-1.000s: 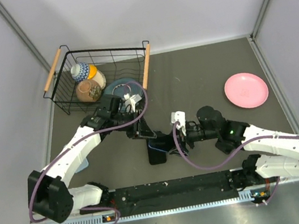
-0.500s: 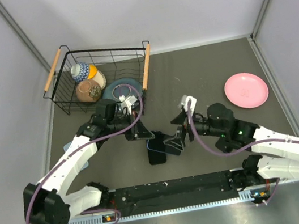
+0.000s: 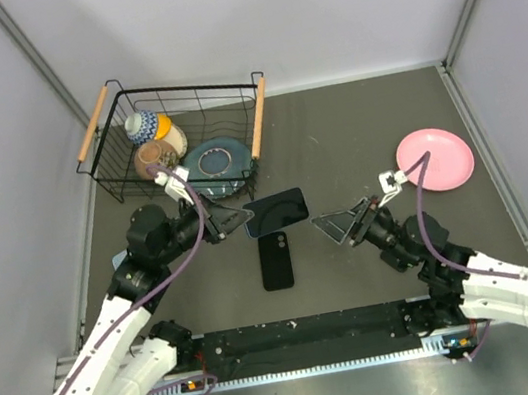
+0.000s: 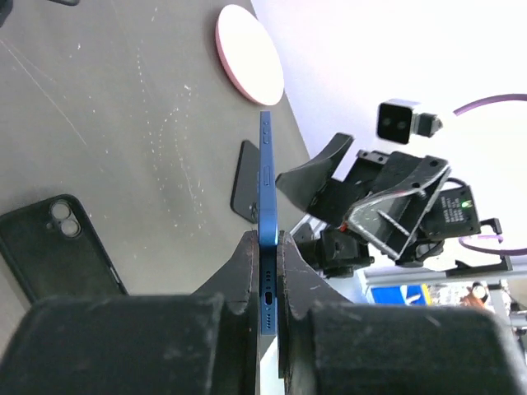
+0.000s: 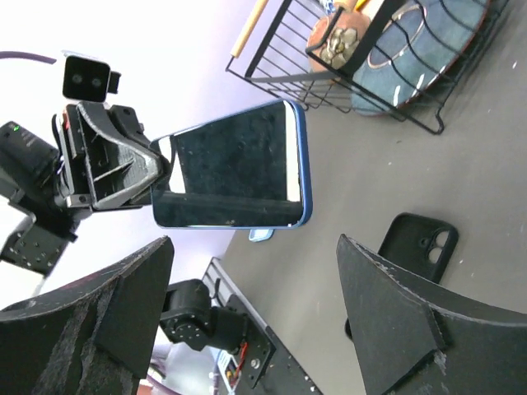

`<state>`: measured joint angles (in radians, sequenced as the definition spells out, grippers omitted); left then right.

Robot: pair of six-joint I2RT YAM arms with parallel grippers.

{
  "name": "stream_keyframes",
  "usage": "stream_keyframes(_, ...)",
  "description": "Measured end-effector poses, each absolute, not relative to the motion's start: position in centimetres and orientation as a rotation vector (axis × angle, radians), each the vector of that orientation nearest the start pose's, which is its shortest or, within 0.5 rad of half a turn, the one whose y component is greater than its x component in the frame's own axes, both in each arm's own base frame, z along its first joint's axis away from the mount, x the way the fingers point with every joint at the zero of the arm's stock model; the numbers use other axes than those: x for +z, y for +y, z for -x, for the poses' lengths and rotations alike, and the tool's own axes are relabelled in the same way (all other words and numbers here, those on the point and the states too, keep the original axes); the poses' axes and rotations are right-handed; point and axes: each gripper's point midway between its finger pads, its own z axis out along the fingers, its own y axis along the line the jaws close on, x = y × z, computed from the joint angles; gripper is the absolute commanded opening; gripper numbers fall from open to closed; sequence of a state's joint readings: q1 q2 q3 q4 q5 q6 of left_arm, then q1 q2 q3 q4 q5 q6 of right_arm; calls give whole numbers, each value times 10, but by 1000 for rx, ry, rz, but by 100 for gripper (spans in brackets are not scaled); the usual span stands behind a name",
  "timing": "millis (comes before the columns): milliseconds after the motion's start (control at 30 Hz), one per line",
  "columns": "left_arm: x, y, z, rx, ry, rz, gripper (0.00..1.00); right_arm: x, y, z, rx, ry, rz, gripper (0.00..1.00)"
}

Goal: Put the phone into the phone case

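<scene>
My left gripper (image 3: pixel 228 221) is shut on the blue phone (image 3: pixel 276 212) by one short end and holds it level above the table, dark screen up. In the left wrist view the phone (image 4: pixel 268 239) is edge-on between the jaws. The black phone case (image 3: pixel 275 261) lies flat on the table just below the phone, camera cutout at the far end; it also shows in the left wrist view (image 4: pixel 56 251) and the right wrist view (image 5: pixel 415 243). My right gripper (image 3: pixel 342 224) is open and empty, to the right of the phone, facing it (image 5: pixel 235 169).
A wire basket (image 3: pixel 173 136) with wooden handles holds bowls at the back left. A blue plate (image 3: pixel 215 160) leans in it. A pink plate (image 3: pixel 434 160) lies at the right. A small light-blue object (image 3: pixel 146 290) lies near the left arm.
My left gripper has lifted the phone higher and drawn back to the left. My right gripper has let go, opened and pulled away to the right. The case lies uncovered.
</scene>
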<state>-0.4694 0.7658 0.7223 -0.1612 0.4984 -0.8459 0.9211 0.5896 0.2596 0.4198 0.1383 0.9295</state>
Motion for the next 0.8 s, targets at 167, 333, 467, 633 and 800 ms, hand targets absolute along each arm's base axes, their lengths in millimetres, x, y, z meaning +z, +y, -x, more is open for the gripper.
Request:
stream_keyframes(167,273,-221,-200,-1419,1883,99,0,236,269,-184,1473,1623,-179,76)
stream_keyframes(333,268,-215,-200,-1468,1822,207,0,235,292,-188,1580,1604,-181,70)
stream_keyframes(467,273,-214,-197,-1523,1775,251,0,245,310,-192,1667,1553,-162,57)
stream_keyframes(633,276,-208,-194,-1571,1707,307,0,251,324,-198,1726,1522,-170,30)
stream_keyframes(800,273,-205,-193,-1595,1675,346,32,259,326,-197,1765,1496,-179,7)
